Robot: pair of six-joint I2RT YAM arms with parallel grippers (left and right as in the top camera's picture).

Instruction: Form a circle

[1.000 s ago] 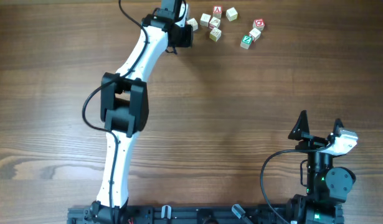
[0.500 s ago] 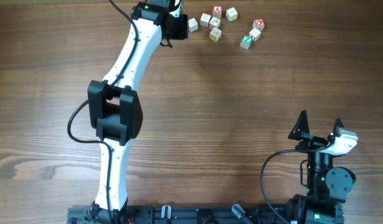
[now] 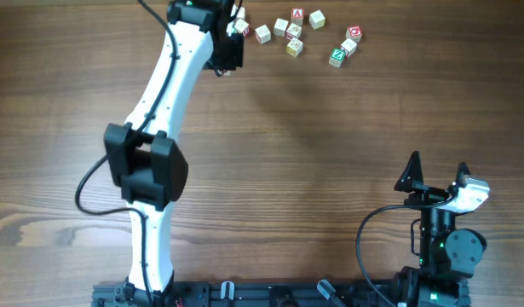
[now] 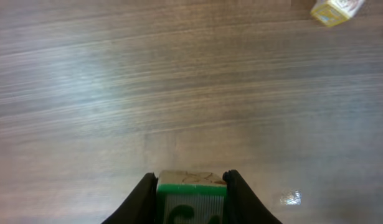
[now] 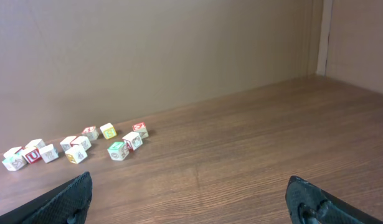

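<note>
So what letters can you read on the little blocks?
"A", in red: top of the red block, overhead view.
"Z", in green, likely: top of the green block.
The held block between the left fingers: green letter cut off, unreadable.
The other blocks: too small or blurred.

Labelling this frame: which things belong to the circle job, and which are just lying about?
Job:
- green-faced cube, clamped in the left gripper
- loose alphabet cubes at the far edge of the table

Not in use:
- right gripper, open and parked
- nothing stray seen
</note>
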